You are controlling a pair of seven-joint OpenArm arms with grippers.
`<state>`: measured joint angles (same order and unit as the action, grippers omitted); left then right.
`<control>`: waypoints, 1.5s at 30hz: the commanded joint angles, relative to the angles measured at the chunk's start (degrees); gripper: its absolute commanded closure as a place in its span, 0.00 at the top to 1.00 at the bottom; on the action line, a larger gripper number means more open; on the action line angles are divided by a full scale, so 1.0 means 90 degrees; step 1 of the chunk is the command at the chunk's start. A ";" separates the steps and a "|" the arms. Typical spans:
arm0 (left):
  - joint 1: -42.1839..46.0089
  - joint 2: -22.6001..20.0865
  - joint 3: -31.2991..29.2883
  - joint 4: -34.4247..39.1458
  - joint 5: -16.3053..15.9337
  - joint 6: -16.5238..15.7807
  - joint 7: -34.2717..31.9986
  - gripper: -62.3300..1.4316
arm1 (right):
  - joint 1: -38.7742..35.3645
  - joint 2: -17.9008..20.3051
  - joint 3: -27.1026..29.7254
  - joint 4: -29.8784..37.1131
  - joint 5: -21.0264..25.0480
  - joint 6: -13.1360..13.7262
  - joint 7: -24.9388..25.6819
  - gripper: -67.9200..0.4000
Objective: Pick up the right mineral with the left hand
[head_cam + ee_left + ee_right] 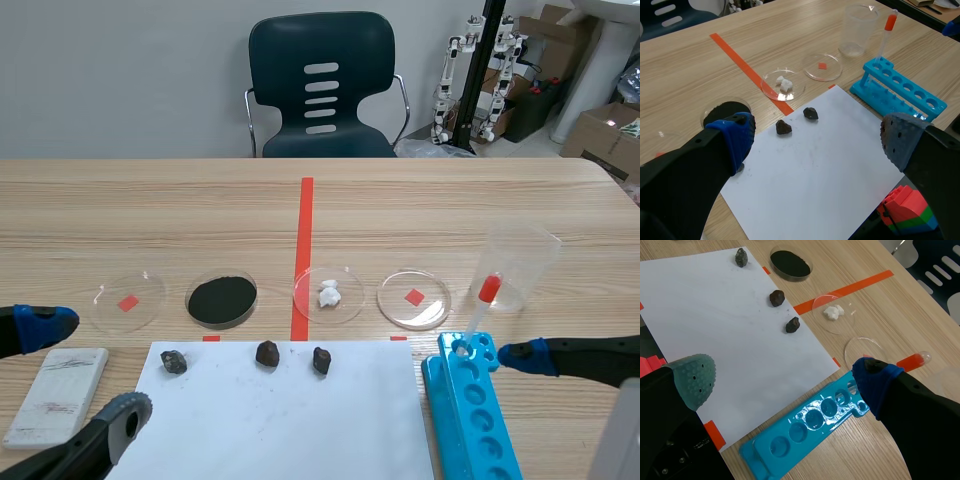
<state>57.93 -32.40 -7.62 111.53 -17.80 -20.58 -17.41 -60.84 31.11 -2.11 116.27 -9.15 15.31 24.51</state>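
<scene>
Three dark minerals lie in a row along the far edge of the white paper (280, 420). The right mineral (321, 360) (810, 113) (793, 325) is nearest the red tape line, with the middle mineral (267, 352) (783, 127) (777, 298) beside it and the left mineral (174, 361) (741, 257) further off. My left gripper (85, 370) (817, 142) hovers open to the left of the paper, short of the minerals, holding nothing. To the right of the blue rack, my right gripper (575, 395) (782, 380) is open and empty.
Beyond the paper stand several petri dishes: one with black powder (221, 299), one with white chunks (329, 293), and two bare ones (414, 298) (128, 297). A blue tube rack (470, 405) with a red-bulbed pipette (480, 310), a plastic beaker (520, 265) and a white block (57, 393) flank it.
</scene>
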 commanded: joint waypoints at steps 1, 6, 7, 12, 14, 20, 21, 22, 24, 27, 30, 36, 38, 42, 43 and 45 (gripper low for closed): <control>-0.0012 0.0017 0.0000 0.0080 -0.0066 0.0012 -0.0087 0.85 | 0.0005 -0.0002 0.0022 0.0170 0.0063 -0.0032 0.0095 0.84; -0.0250 0.0019 0.0000 0.0080 -0.0063 0.0007 -0.0046 0.85 | 0.0005 -0.0002 0.0022 0.0170 0.0063 -0.0032 0.0095 0.84; -0.0325 0.0019 0.0000 0.0080 -0.0066 0.0007 0.0007 0.85 | 0.0005 -0.0002 0.0022 0.0170 0.0063 -0.0032 0.0095 0.84; -0.0971 0.0114 0.0192 0.0080 -0.0068 -0.0012 0.0891 0.85 | 0.0005 -0.0002 0.0022 0.0170 0.0061 -0.0032 0.0095 0.84; -0.1321 0.0124 0.0379 0.0080 -0.0068 -0.0012 0.1382 0.85 | 0.0005 -0.0002 0.0022 0.0170 0.0063 -0.0032 0.0095 0.84; -0.2460 0.0124 0.1297 0.0022 -0.0192 0.0051 0.2531 0.85 | 0.0005 -0.0002 0.0022 0.0170 0.0063 -0.0032 0.0095 0.84; -0.2662 0.0124 0.1462 -0.0036 -0.0301 0.0143 0.2657 0.85 | 0.0005 -0.0002 0.0022 0.0170 0.0063 -0.0032 0.0095 0.84; -0.2851 0.0124 0.1625 -0.0104 -0.0427 0.0255 0.2793 0.85 | 0.0005 -0.0002 0.0022 0.0170 0.0063 -0.0032 0.0095 0.84; -0.3245 0.0124 0.1962 -0.0291 -0.0590 0.0452 0.3099 0.85 | 0.0005 -0.0002 0.0022 0.0170 0.0063 -0.0032 0.0095 0.84; -0.3883 0.0124 0.2514 -0.0590 -0.0593 0.0738 0.3665 0.85 | 0.0005 -0.0002 0.0022 0.0170 0.0063 -0.0032 0.0095 0.84; -0.4471 0.0129 0.3024 -0.0818 -0.0595 0.1044 0.4238 0.85 | 0.0005 -0.0002 0.0022 0.0170 0.0063 -0.0032 0.0095 0.84; -0.5474 0.0539 0.3759 -0.1059 -0.0595 0.1678 0.5593 0.85 | 0.0005 -0.0002 0.0022 0.0170 0.0063 -0.0032 0.0095 0.84; -0.5717 0.0763 0.3881 -0.1156 -0.0595 0.1858 0.6011 0.85 | 0.0005 -0.0002 0.0022 0.0170 0.0063 -0.0032 0.0095 0.84; -0.6101 0.1151 0.4041 -0.1416 -0.0593 0.2378 0.6834 0.85 | 0.0005 -0.0002 0.0022 0.0170 0.0063 -0.0032 0.0095 0.84; -0.6169 0.1224 0.4063 -0.1489 -0.0597 0.2557 0.7021 0.85 | 0.0005 -0.0002 0.0022 0.0170 0.0063 -0.0032 0.0095 0.84; -0.6271 0.1353 0.4065 -0.1610 -0.0624 0.2946 0.7397 0.85 | 0.0005 -0.0002 0.0022 0.0170 0.0063 -0.0032 0.0095 0.84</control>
<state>1.26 -20.21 29.23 96.66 -23.03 5.19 49.21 -60.84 31.11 -2.11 116.27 -9.15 15.31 24.51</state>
